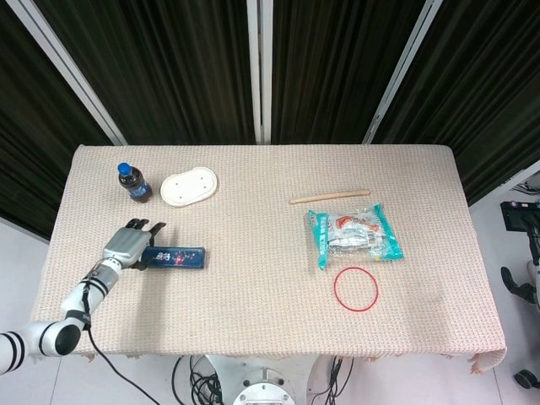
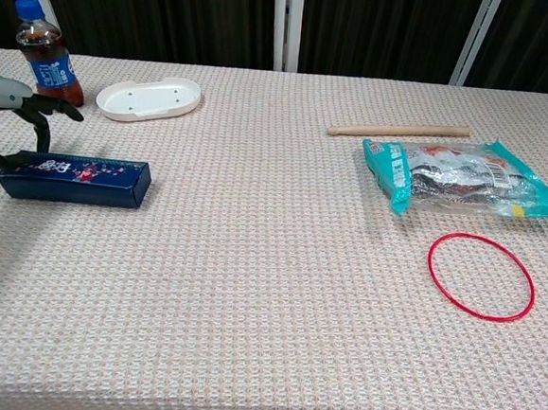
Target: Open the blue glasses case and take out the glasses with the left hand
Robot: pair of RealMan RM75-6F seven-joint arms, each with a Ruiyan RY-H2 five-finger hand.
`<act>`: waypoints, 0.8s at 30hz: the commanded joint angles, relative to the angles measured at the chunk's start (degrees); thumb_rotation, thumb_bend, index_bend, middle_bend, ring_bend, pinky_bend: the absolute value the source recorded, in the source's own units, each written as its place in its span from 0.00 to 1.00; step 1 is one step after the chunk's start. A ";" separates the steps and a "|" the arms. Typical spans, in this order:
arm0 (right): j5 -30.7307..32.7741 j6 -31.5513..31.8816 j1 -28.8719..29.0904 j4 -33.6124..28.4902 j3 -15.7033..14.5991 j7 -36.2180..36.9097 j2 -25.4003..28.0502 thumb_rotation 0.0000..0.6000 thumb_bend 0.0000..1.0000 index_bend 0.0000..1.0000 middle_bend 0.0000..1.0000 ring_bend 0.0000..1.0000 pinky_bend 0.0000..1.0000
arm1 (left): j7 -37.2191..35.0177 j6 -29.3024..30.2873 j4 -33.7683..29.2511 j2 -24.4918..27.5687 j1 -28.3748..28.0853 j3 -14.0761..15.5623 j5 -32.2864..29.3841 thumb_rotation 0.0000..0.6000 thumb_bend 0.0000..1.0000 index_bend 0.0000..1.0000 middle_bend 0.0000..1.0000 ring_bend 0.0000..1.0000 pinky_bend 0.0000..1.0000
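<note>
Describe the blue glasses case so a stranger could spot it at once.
Look at the left end of the table, in front of the cola bottle and the white oval dish. The blue glasses case lies flat there with the left hand at its left end. It is the only long, dark blue box.

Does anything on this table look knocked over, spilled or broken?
Nothing stands out. The soda bottle stands upright with its cap on, the snack packet looks sealed, and the blue glasses case lies flat and closed, with the left hand at its end.
</note>
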 commanded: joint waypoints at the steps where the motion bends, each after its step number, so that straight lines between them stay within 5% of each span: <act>1: 0.00 0.09 -0.05 -0.01 0.01 0.03 0.07 1.00 0.29 0.00 0.00 0.00 0.00 | -0.39 -0.42 -1.40 0.93 0.02 0.38 0.14 1.00 0.47 0.00 0.35 0.00 0.06; 10: 0.11 0.03 -0.13 0.32 -0.05 0.32 -0.04 1.00 0.30 0.00 0.00 0.00 0.00 | -2.32 1.97 -4.58 2.15 0.77 -0.13 3.31 1.00 0.45 0.00 0.20 0.00 0.06; 24: 0.17 0.59 -0.28 0.40 0.36 1.06 0.37 1.00 0.30 0.00 0.00 0.00 0.00 | 4.36 9.68 -8.44 2.34 3.62 3.35 10.55 1.00 0.42 0.08 0.18 0.00 0.06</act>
